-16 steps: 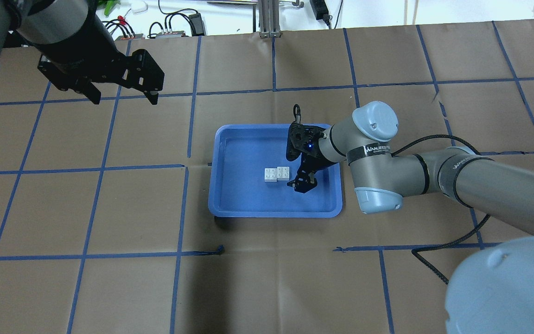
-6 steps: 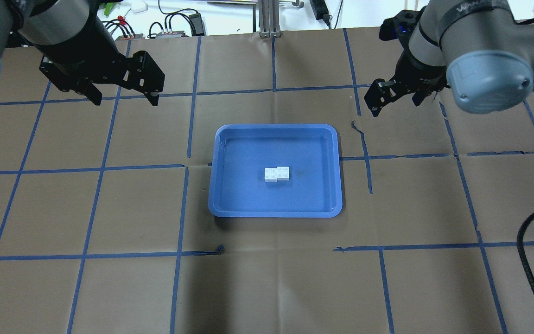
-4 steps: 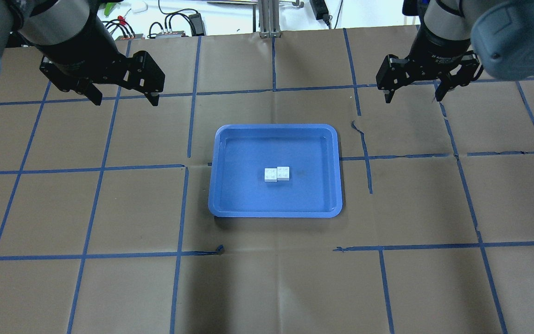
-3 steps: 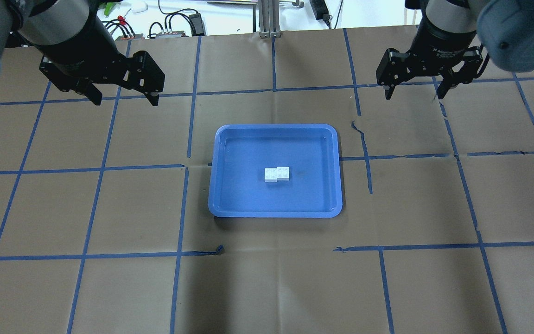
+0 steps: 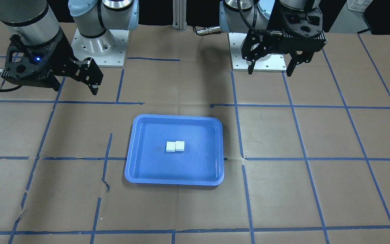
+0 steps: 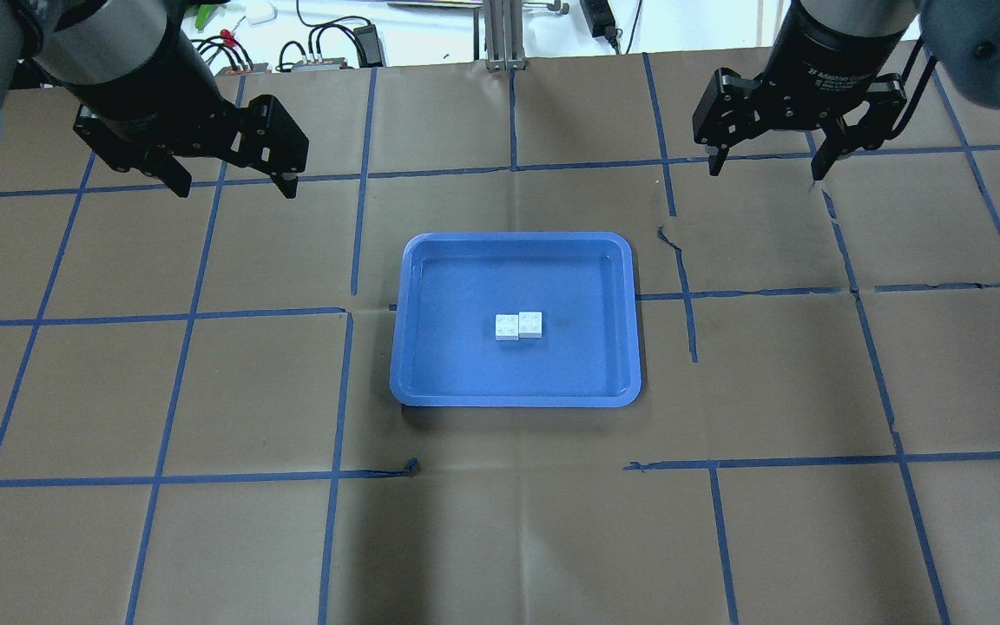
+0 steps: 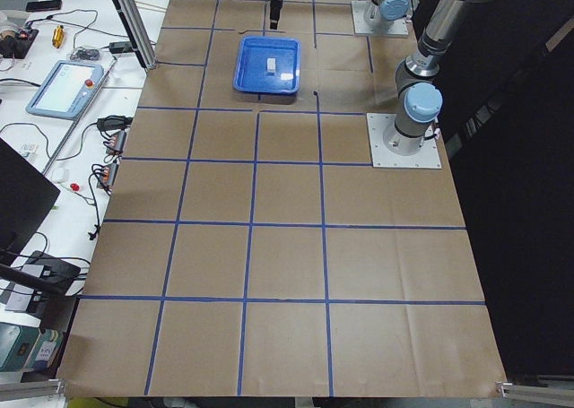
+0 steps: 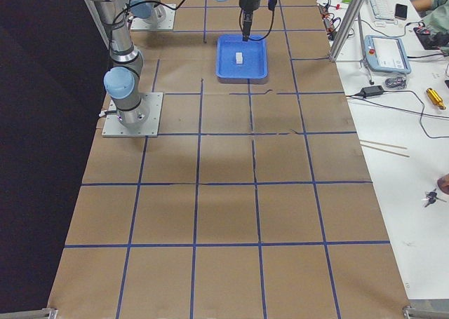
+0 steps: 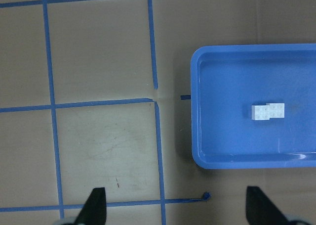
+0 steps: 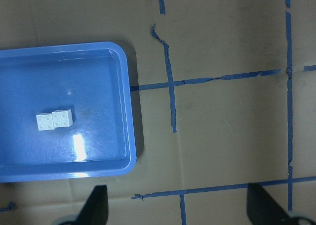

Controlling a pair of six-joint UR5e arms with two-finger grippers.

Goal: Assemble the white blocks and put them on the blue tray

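A: Where are the two small white square studded plastic blocks point(image 6: 518, 325)?
B: On the floor of the large rectangular blue plastic tray point(image 6: 515, 235) with the raised rim, roughly mid-tray. They sit side by side and touching, studs up, the right one set a touch farther than the left. Can't tell whether they overlap or just abut.
A: Tray position?
B: Flat on the brown paper-covered table point(image 6: 500, 538) with the blue tape grid, about mid-table. Its long sides run left-right in the overhead view.
A: Left gripper point(image 6: 235, 185)?
B: Up above the table, far-left of the tray and well apart from it. Jaws spread wide, nothing between them. Its wrist camera looks straight down, with the tray at the right of that view and the fingertips point(image 9: 96, 205) at the bottom edge over bare paper.
A: Right gripper point(image 6: 765, 170)?
B: Mirror case. It is far-right of the tray, well apart and off the table. Jaws spread wide, nothing held. Its wrist view has the tray at left with the blocks in it.
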